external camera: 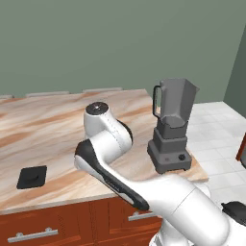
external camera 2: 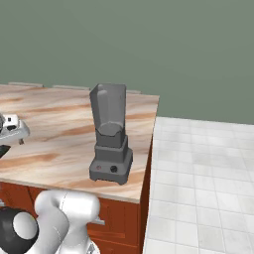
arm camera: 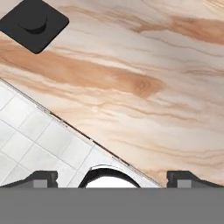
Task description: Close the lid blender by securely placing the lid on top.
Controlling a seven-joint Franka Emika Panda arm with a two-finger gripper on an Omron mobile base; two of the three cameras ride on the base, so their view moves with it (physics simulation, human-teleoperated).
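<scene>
Lid (external camera: pixel 32 177): lying flat near the front edge of the counter (external camera: pixel 53 129), at the far left of the left base view, black and square with rounded corners and a raised round centre; touching nothing but the counter top, well apart from the blender. In the hand view the lid (arm camera: pixel 34 24) is showing at the upper left, on the wood-grain surface, beyond the counter edge that is running diagonally across the frame. Arm (external camera: pixel 108 144): rising from the lower right of the left base view and bending over the counter between lid and blender. Gripper (arm camera: pixel 112 177): its two dark tips are sitting wide apart at the bottom of the hand view, open, holding nothing, above the counter edge and the white tiled floor (arm camera: pixel 30 144). Blender (external camera: pixel 171 126): standing upright near the right end of the counter, dark grey base with front knob, jar with side handle, rim uncovered. In the right base view the blender (external camera 2: pixel 110 135) is standing near the counter's right corner, red button showing on its base.
</scene>
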